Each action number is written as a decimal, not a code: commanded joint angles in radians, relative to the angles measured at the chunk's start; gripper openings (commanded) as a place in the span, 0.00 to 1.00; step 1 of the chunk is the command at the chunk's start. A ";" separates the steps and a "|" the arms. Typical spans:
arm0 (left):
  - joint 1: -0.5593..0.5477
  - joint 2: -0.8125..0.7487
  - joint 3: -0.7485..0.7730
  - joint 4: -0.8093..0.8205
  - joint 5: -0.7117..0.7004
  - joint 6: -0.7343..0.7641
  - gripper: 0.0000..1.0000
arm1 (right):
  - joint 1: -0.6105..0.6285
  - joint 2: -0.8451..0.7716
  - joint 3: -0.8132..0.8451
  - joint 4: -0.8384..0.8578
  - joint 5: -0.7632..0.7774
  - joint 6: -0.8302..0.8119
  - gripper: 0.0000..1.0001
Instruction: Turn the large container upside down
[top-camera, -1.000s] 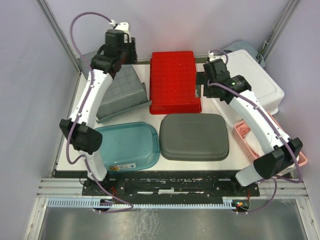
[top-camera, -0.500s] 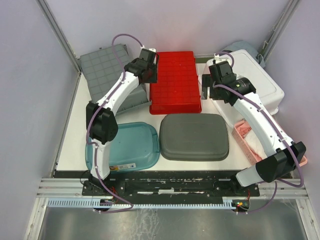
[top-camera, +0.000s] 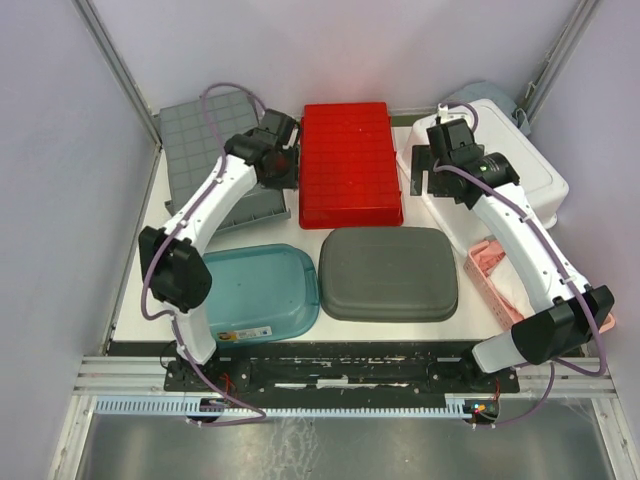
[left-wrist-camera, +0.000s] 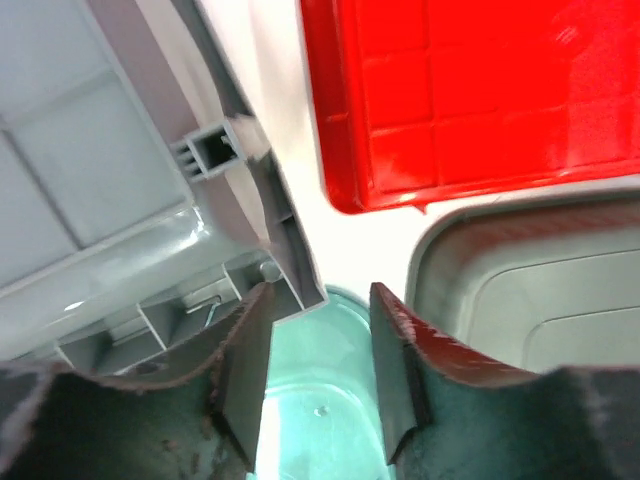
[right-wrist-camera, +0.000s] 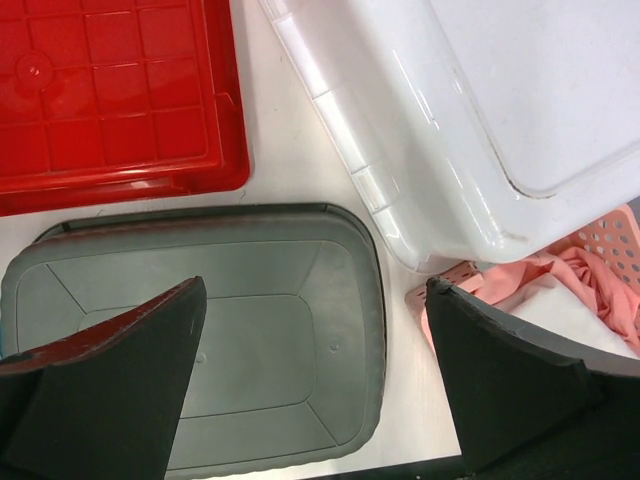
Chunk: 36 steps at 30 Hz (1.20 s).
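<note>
subject of the task: the grey bin (top-camera: 215, 150), at the far left of the worktop (right-wrist-camera: 268, 150), just beside the red crate (top-camera: 345, 160). its gridded base faces up to the overhead camera and its rim faces down, so the turn is judged done or very nearly done. whether the rim sits flat all round cannot be told.

left fingers (left-wrist-camera: 320, 298): a narrow gap with nothing between them; the teal tub (left-wrist-camera: 320, 400) shows through the gap. the bin's rim corner lies just beside one fingertip; contact cannot be confirmed. judged reason for the position: the rim lip is the one thin edge a narrow grip can take on a bin this broad.

left arm pose: reached well forward, forearm angled toward the seam between bin and crate, wrist tipped so its camera looks back along the worktop.

right fingers (right-wrist-camera: 315, 290): spread wide, holding nothing, hanging above the corner of the dark grey tub (right-wrist-camera: 200, 320), beside the white box (right-wrist-camera: 480, 120), with the pink basket (right-wrist-camera: 600, 240) near. judged a stand-off position, apart from the left arm's work.

right arm pose: stretched along the right side, wrist looking down at a slant.
</note>
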 joint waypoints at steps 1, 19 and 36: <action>0.007 -0.080 0.203 0.034 0.021 -0.029 0.57 | -0.006 -0.002 0.105 -0.011 0.023 -0.016 0.99; 0.012 -0.498 -0.310 0.720 -0.086 -0.216 0.99 | -0.005 -0.037 0.162 -0.082 0.304 0.071 0.99; 0.012 -0.672 -0.462 0.739 -0.171 -0.171 0.99 | -0.006 -0.201 0.012 0.107 0.313 0.120 0.99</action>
